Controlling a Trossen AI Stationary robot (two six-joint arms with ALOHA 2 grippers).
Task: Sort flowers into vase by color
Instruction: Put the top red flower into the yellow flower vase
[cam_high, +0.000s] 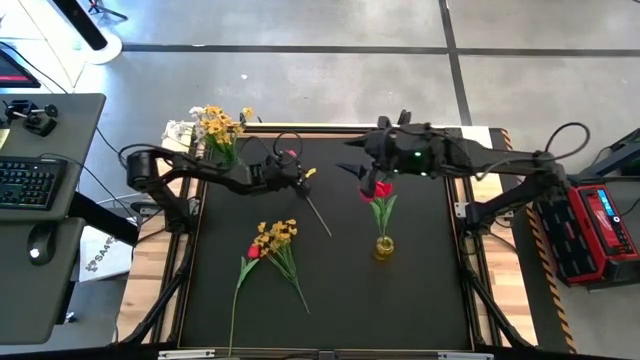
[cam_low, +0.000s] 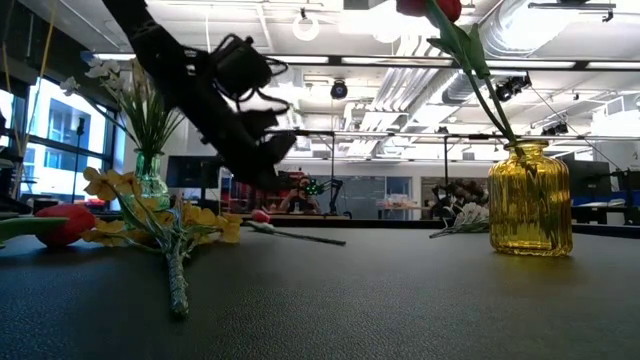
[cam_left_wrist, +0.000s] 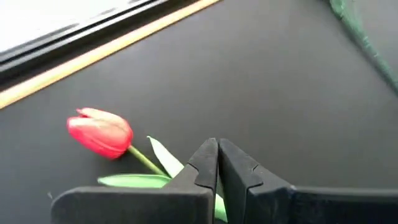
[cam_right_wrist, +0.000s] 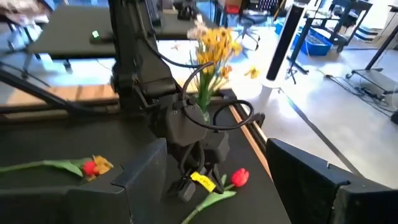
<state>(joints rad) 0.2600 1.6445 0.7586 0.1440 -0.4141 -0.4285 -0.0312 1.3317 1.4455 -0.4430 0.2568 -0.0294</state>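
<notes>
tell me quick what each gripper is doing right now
Left gripper: shut, holding nothing, just above the red tulip lying on the table.
Right gripper: open, holding nothing, above the yellow vase.

Two robot arms, both matte black and built from slim tubular links joined by bulkier rounded housings. The left arm carries a thin black cable that loops free near its wrist, and a small yellow label sits low on the wrist body. Its jaws are flat, tapered black plates with angled tips. The right arm has a small green light glowing on its wrist housing and a black cable arching behind its elbow.
</notes>
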